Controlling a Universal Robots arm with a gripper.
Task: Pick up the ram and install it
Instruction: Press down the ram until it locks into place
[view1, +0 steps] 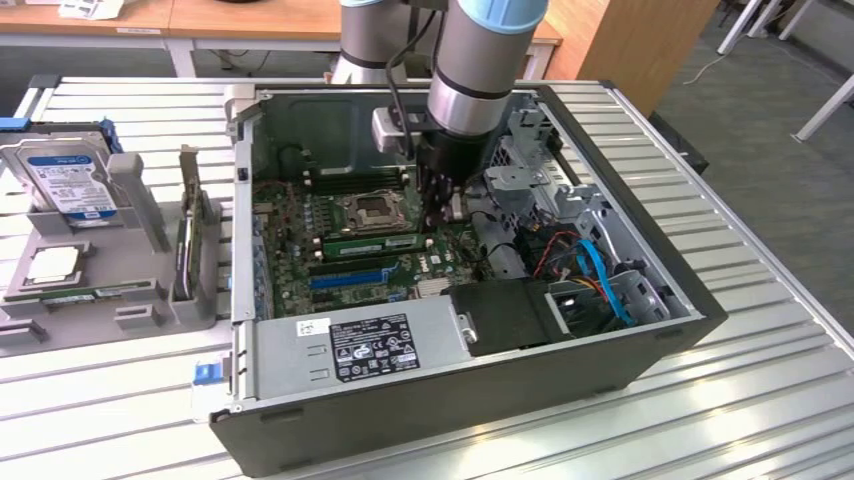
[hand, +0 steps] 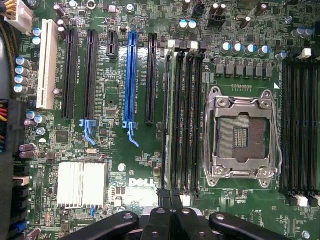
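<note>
The ram (hand: 170, 115) is a thin green stick seen edge-on, standing in the black memory slot nearest the blue expansion slot, beside the CPU socket (hand: 243, 135). In the exterior view the ram (view1: 378, 243) lies along the slots just below the socket inside the open computer case. My gripper (hand: 170, 196) is shut, its two fingertips pressed together right over one end of the ram. I cannot tell whether they touch it. In the exterior view the gripper (view1: 446, 215) reaches straight down into the case, to the exterior view's right of the socket.
The case walls (view1: 587, 150), a drive cage and blue cables (view1: 601, 275) crowd the exterior view's right. The power supply (view1: 360, 345) sits at the near side. On the table's left stands a grey fixture (view1: 134, 250) holding a hard drive (view1: 67, 175) and a thin board on edge (view1: 200, 230).
</note>
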